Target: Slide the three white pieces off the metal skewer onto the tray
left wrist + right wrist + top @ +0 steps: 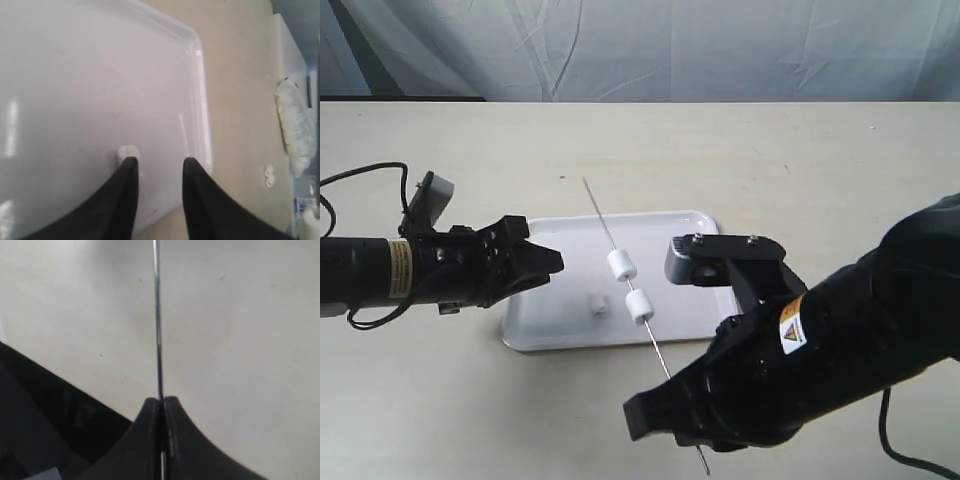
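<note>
The metal skewer (603, 222) slants over the white tray (542, 330), with two white pieces (621, 265) (639, 305) threaded on it above the tray's middle. A third white piece (597, 303) lies loose on the tray. My right gripper (161, 400) is shut on the skewer's near end, and the rod (157, 315) runs straight out from between its fingers. My left gripper (556, 262) hovers open over the tray's left part. In the left wrist view the loose piece (127, 151) sits just past one fingertip (131, 162), and nothing is between the fingers.
The tray's rim and rounded corner (199, 55) show in the left wrist view. Beyond them lie a small white object (269, 175) on the beige table and a clear plastic bag (295, 125). A pale curtain hangs behind the table.
</note>
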